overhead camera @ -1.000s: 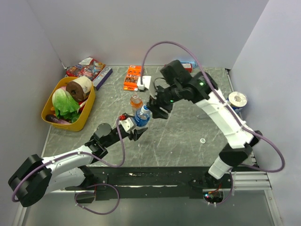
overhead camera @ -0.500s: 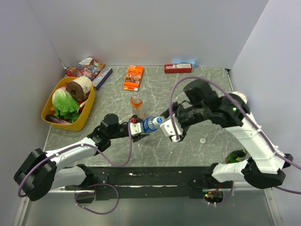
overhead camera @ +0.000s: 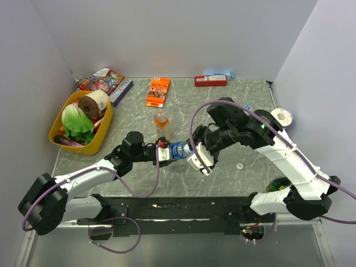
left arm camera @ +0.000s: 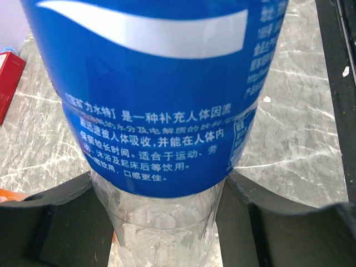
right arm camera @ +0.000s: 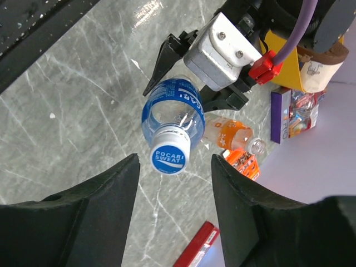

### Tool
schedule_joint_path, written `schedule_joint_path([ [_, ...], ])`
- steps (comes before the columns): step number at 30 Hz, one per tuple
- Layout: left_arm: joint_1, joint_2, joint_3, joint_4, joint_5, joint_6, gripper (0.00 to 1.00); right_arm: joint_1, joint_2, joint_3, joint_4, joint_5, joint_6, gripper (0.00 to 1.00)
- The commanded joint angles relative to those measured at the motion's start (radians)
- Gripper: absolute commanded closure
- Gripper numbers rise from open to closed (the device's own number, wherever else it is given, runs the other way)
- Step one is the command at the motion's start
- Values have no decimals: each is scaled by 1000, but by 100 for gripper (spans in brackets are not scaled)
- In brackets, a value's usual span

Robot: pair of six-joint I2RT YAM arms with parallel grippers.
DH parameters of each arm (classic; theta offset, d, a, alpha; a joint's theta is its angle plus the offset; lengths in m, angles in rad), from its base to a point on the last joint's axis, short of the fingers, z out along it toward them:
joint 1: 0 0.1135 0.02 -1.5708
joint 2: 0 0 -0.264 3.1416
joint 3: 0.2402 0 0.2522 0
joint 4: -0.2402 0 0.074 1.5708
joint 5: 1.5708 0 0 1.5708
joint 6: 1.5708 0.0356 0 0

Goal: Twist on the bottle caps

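The left tool (overhead camera: 163,153) clamps a clear plastic bottle with a blue label (overhead camera: 178,149) sideways above the grey marble tabletop (overhead camera: 222,178). Its round white screw cap (right arm camera: 169,156) faces the right tool (right arm camera: 173,172), whose fingers stand wide without touching it. The left wrist view cuts off the bottle's neck.

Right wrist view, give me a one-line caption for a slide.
Left gripper holds the blue-labelled bottle sideways, its white cap facing the open right gripper.

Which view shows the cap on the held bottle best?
Right wrist: the white cap faces the lens, its print readable. Top external shows it tiny, side-on. Left wrist shows only label and base of the bottle, no cap.
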Motion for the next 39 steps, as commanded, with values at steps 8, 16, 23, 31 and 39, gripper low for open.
schedule_joint_path([
  [8, 2, 19, 56, 33, 39, 30, 99, 10, 24, 28, -56, -19, -105, 46],
  [16, 4, 19, 53, 49, 31, 17, 99, 10, 40, 23, -72, 5, -120, 49],
  [23, 8, 16, 43, 75, 20, 14, 99, 9, 56, 34, -96, 27, -108, 51],
  [31, 14, 6, 28, 102, 5, 11, 99, 7, 70, 31, -101, 64, -91, 53],
  [39, 18, 5, 16, 133, -9, -9, 99, 4, 72, 25, -95, 87, -80, 53],
])
